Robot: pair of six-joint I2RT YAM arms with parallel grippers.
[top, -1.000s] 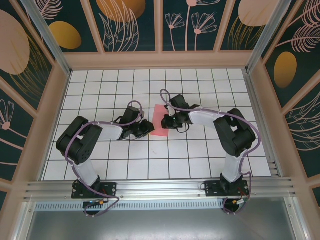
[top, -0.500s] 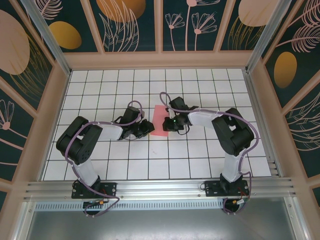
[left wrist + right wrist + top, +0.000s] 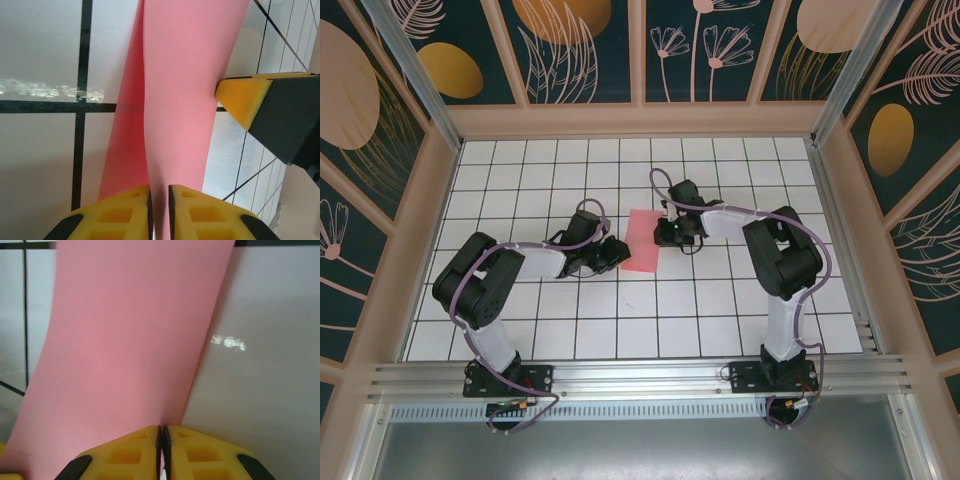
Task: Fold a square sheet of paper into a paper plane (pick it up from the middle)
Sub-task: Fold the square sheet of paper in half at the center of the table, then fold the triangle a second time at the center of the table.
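There is one square sheet of paper [image 3: 641, 242], salmon-pink and plain, with no print, label or writing to read on it. It lies near the middle of the desk [image 3: 720, 320], between two pincers, one to each arm. The left pincer [image 3: 617, 251] sits at the sheet's left edge. From its own camera, the left pincer [image 3: 160, 209] has yellow fingertips [image 3: 131, 212] drawn close together, with the paper [image 3: 190, 75] passing up between them, clamped. A darker pink band runs along that sheet's left side; whether it is a fold or shadow cannot be told. The right pincer [image 3: 666, 235] meets the sheet's right edge, and one of its yellow fingertips [image 3: 241, 98] touches the paper in the left wrist view. In the right wrist view, the right pincer [image 3: 161, 440] is pinched nearly shut on the paper's [image 3: 130, 340] near edge. Around them are white grid tiles, flower-painted wall panels [image 3: 570, 40], a metal rail [image 3: 640, 375] and purple cables [image 3: 660, 185].
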